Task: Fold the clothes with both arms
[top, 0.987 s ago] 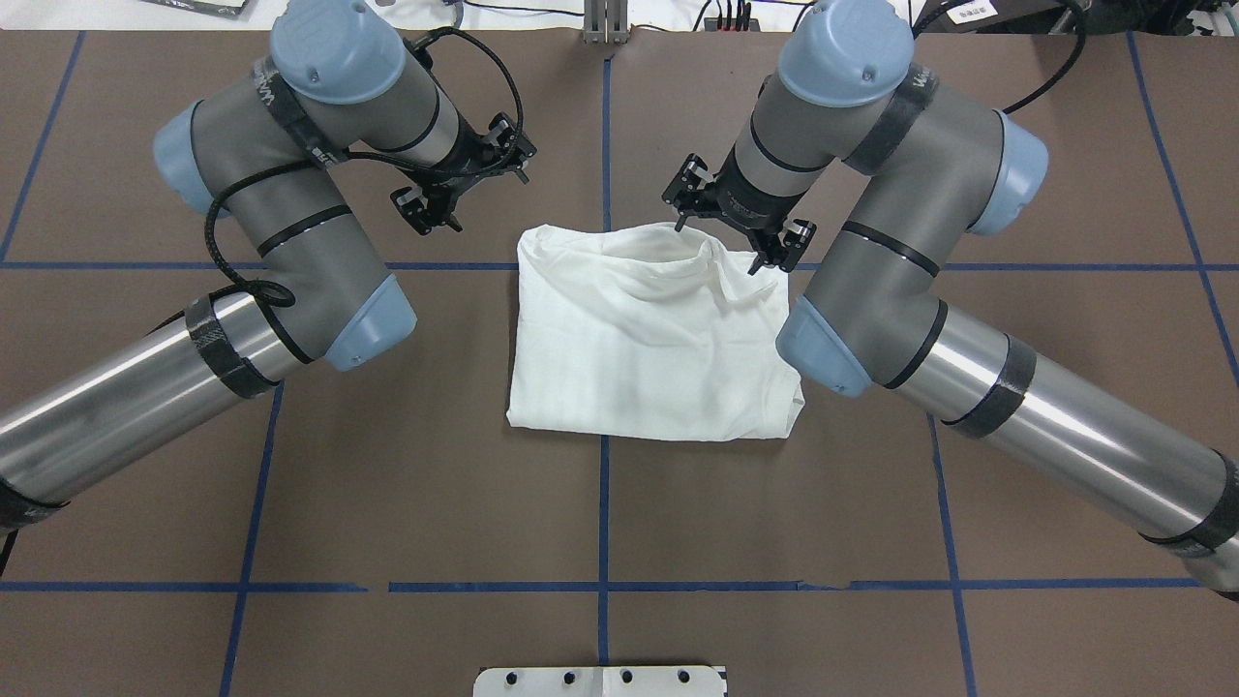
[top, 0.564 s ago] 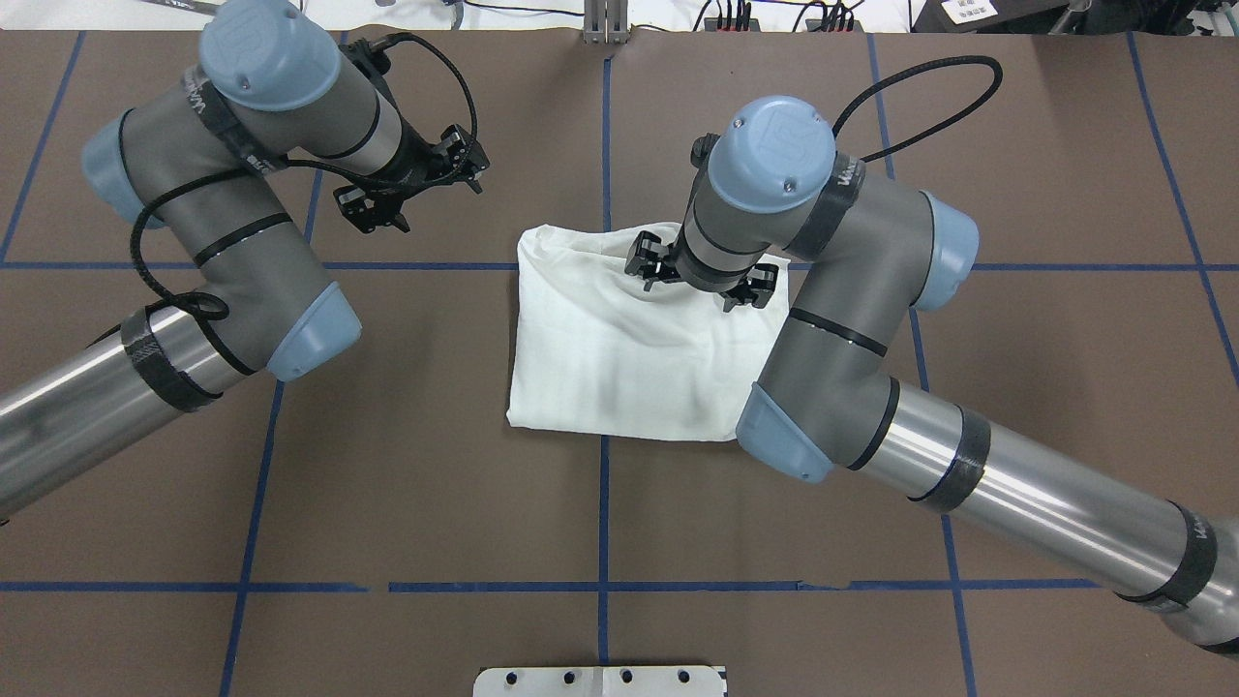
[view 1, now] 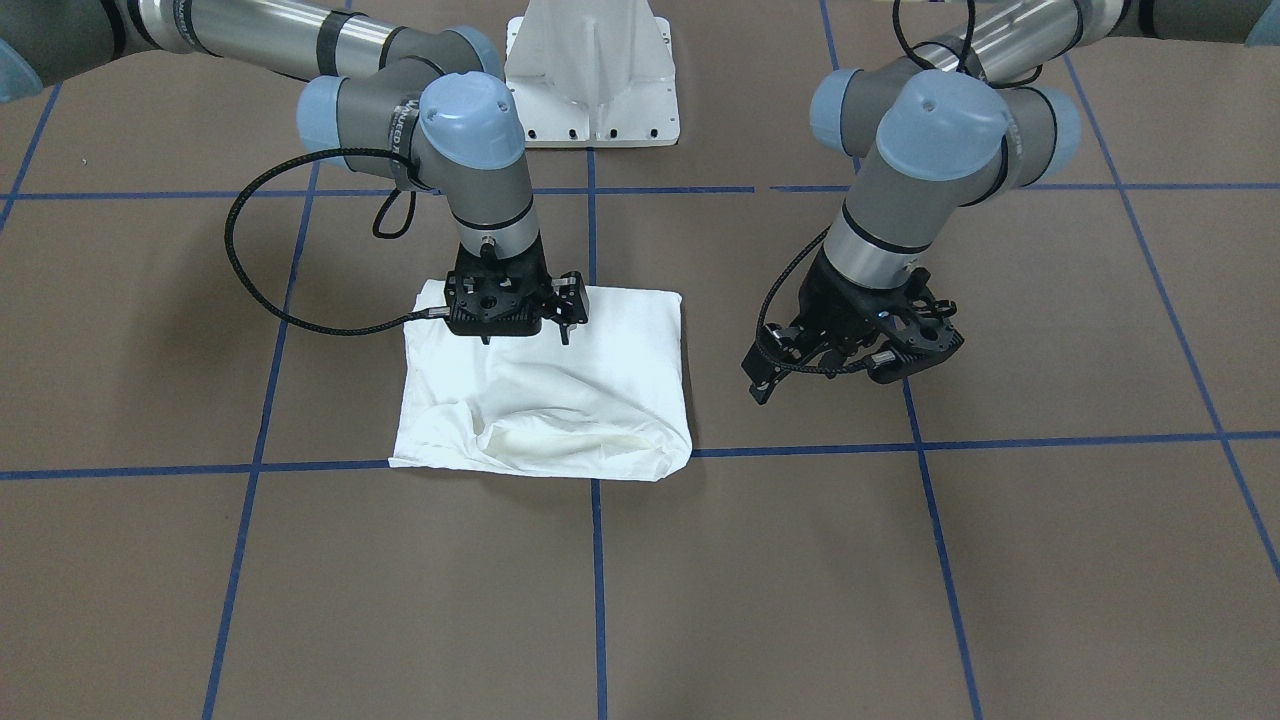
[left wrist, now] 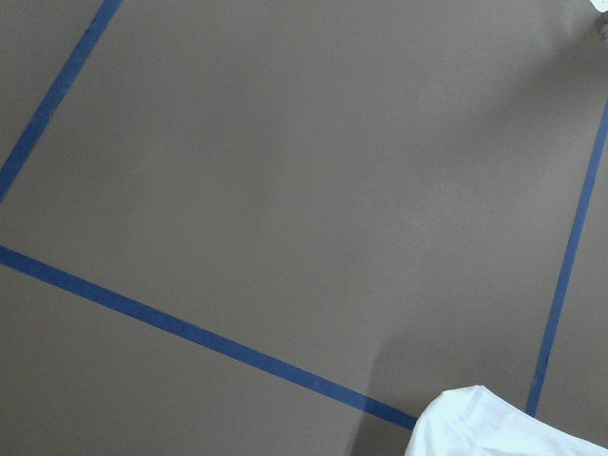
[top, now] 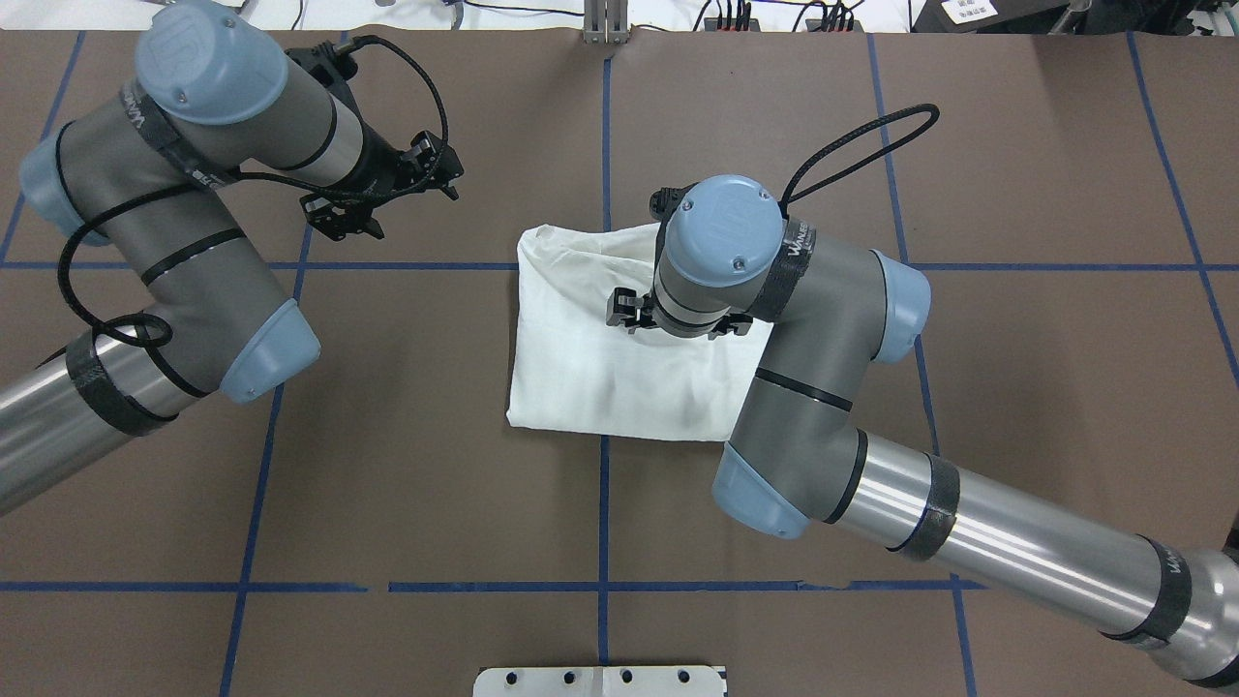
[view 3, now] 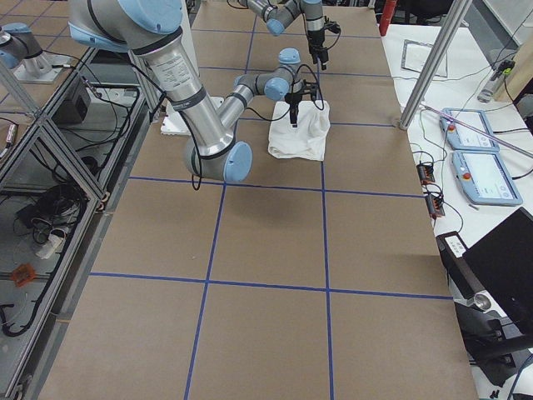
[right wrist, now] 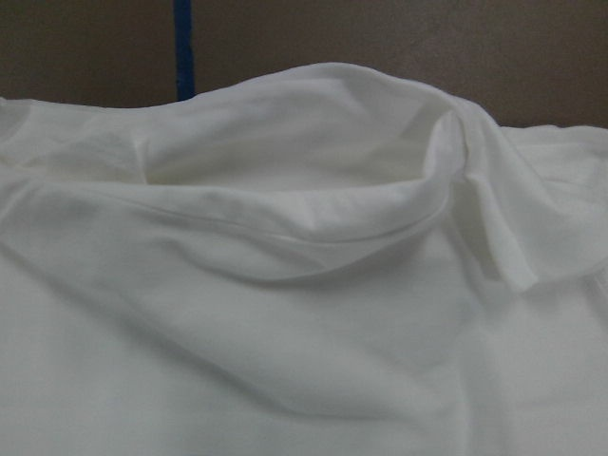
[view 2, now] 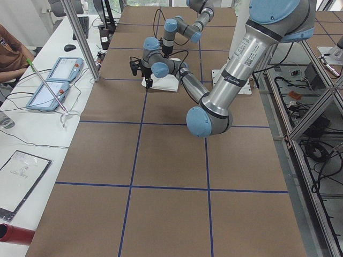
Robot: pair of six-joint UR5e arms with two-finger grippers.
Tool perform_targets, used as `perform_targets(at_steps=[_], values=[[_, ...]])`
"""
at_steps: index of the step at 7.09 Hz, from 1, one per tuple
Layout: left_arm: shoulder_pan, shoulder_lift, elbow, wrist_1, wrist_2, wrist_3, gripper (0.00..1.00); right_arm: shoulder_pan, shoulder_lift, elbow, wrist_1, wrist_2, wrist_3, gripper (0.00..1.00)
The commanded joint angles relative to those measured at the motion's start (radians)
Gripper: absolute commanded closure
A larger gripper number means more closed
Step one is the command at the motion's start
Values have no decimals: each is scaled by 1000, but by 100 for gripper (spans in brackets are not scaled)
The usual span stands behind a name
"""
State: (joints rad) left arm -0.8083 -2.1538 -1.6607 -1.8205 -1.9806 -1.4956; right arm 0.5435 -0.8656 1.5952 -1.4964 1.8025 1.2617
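The clothes are one white shirt, folded into a rough rectangle at the table's middle, also seen in the front view. Its far edge is puffed up in a loose fold. My right gripper hangs open just over the shirt's robot-side half, pointing down with nothing between its fingers. From overhead the wrist hides most of the right gripper. My left gripper is open and empty above bare table, well to the left of the shirt, and shows in the front view. A shirt corner shows in the left wrist view.
Blue tape lines divide the brown table. The white pedestal base stands at the robot's edge. In the side views a white bench with two tablets runs along the far side, and a seated person is there.
My right arm has swung in from the shirt's far right corner to over its middle. The left arm has drawn back to the left, away from the shirt.
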Motion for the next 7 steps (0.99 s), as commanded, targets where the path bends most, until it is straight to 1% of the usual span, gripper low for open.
perform_targets(at_steps=[1,3,5,7], values=[[-2,31,-10,6,0,26,1,3,3,-1,5,-3,-7,0],[-2,43,-8,18,2,35,1,22,5,-18,7,-2,-36,0],[-2,43,-8,26,0,35,1,42,20,-78,8,0,-74,0],[0,43,-8,30,0,35,1,59,101,-205,12,3,-79,0]])
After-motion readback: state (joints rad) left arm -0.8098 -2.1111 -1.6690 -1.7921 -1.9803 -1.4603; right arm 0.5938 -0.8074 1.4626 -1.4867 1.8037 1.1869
